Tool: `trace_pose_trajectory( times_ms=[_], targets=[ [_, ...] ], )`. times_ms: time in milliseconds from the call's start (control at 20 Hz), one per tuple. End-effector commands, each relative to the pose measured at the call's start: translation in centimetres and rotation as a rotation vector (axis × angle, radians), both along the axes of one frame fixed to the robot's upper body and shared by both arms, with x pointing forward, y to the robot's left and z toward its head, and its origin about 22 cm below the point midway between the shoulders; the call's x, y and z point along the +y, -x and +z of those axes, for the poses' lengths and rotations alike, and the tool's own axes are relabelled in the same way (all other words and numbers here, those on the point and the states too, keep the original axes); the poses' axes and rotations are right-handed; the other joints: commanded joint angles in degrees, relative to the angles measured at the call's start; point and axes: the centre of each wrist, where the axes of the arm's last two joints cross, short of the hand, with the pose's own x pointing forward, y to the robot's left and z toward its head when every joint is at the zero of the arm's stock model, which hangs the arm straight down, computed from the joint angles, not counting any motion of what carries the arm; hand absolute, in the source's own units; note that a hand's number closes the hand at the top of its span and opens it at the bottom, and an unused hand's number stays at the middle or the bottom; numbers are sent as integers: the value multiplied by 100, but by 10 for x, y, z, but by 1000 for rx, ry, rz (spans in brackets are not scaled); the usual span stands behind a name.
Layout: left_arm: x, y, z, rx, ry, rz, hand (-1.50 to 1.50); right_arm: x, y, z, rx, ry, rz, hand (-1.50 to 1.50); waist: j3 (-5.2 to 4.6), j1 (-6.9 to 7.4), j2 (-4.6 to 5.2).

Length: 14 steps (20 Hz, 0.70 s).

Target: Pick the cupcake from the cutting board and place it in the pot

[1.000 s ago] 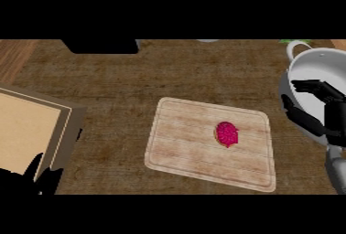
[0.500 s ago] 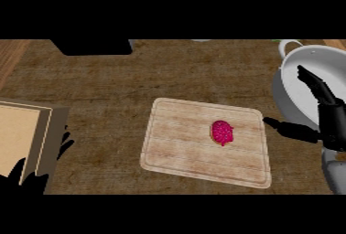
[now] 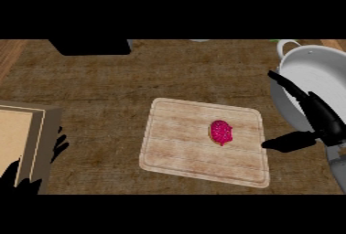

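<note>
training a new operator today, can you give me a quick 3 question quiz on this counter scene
1. True or false: the cupcake lies on the cutting board.
2. Which hand is nearer the cupcake? A) left hand B) right hand
3. Fill in: the pot stands at the view's ____ edge.

Key
1. True; nothing holds it.
2. B; its fingers are spread open beside the board, in front of the pot.
3. Right.
</note>
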Motion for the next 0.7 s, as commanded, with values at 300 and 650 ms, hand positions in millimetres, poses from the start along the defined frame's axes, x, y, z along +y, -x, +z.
trace_pose_trajectory(
  times_ms=[300, 650],
  targets=[
    [0, -49, 60, -293, -75, -32, 0, 64, -1, 16, 306, 287, 91, -150, -47, -43, 28],
    [-5, -59, 60, -256, -80, 4, 0, 100, -4, 33, 323, 260, 87, -150, -35, -93, 44]
  ],
)
